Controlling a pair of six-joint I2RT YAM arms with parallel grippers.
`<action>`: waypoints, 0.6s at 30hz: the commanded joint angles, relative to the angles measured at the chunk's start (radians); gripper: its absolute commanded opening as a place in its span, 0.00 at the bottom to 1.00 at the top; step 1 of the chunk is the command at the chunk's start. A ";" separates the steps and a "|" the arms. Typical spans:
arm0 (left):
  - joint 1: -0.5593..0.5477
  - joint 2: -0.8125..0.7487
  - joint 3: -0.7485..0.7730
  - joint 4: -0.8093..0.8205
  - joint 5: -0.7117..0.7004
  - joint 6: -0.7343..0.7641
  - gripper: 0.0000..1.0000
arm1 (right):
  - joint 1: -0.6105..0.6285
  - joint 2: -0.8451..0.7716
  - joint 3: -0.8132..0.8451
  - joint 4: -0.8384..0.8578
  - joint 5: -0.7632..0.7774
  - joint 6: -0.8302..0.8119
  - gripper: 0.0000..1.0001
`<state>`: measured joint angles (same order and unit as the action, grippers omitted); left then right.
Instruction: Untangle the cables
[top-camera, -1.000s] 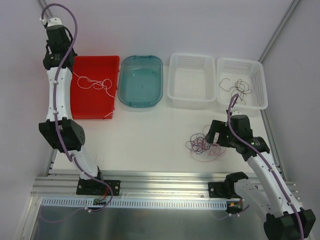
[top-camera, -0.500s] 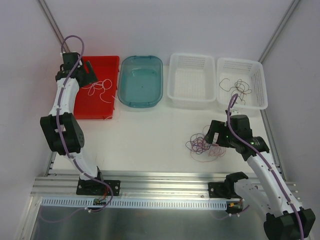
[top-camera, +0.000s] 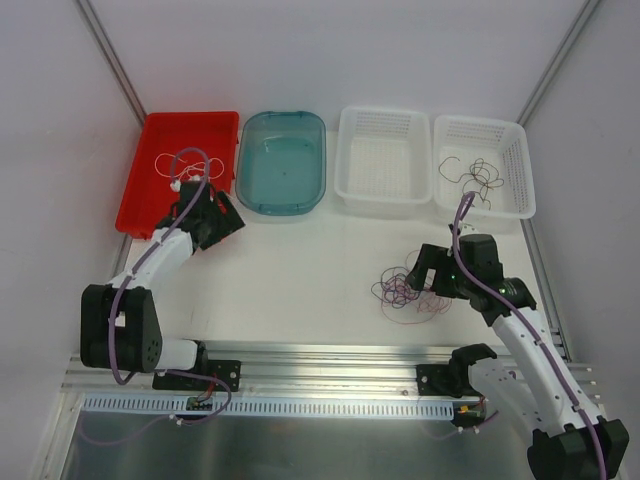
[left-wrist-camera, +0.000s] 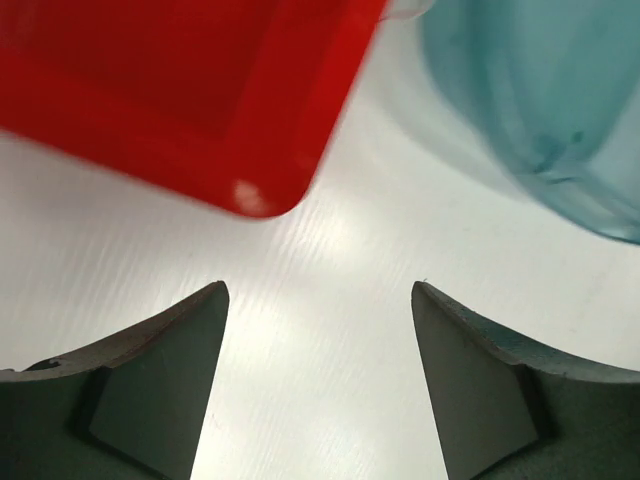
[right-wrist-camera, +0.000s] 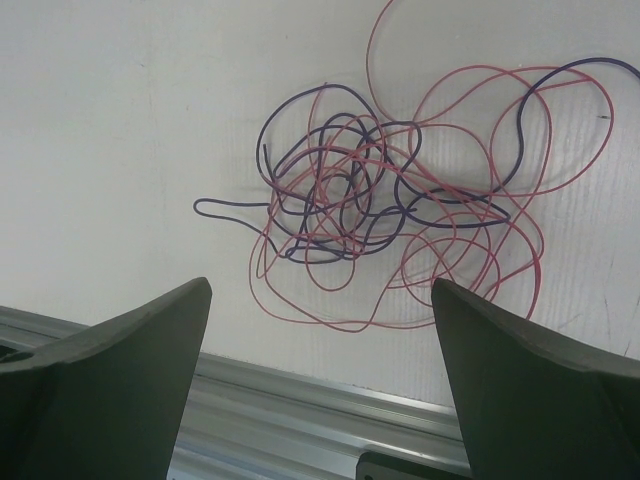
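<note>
The red bin (top-camera: 152, 198) held white strands (top-camera: 185, 165), the far-right basket (top-camera: 481, 122) dark strands (top-camera: 478, 175); a pink-purple clump (right-wrist-camera: 350, 190) lay tangled; left gripper (left-wrist-camera: 318, 300) and right gripper (right-wrist-camera: 320, 295) gaped empty.

Jaws wide on both sides: my dark grey two-finger left gripper (left-wrist-camera: 318, 290) and its matching right gripper (right-wrist-camera: 320, 285).
My white-and-black left arm (top-camera: 160, 258) is folded low, elbow close to its base, forearm angled forward and inward. My white-and-black right arm (top-camera: 520, 330) leans forward and inward, wrist tipped downward.
</note>
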<state>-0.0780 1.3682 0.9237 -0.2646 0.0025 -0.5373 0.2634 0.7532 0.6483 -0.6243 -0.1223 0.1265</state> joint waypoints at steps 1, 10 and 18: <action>0.000 -0.099 -0.176 0.258 -0.067 -0.348 0.74 | -0.003 -0.026 -0.007 0.034 -0.027 0.012 0.97; -0.084 -0.078 -0.465 0.735 -0.434 -0.633 0.70 | -0.001 -0.058 -0.021 0.026 -0.033 -0.005 0.97; -0.129 0.034 -0.490 0.828 -0.526 -0.674 0.56 | -0.003 -0.068 -0.029 0.012 -0.025 -0.039 0.97</action>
<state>-0.1913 1.3735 0.4561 0.4671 -0.4297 -1.1564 0.2634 0.7040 0.6231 -0.6209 -0.1394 0.1127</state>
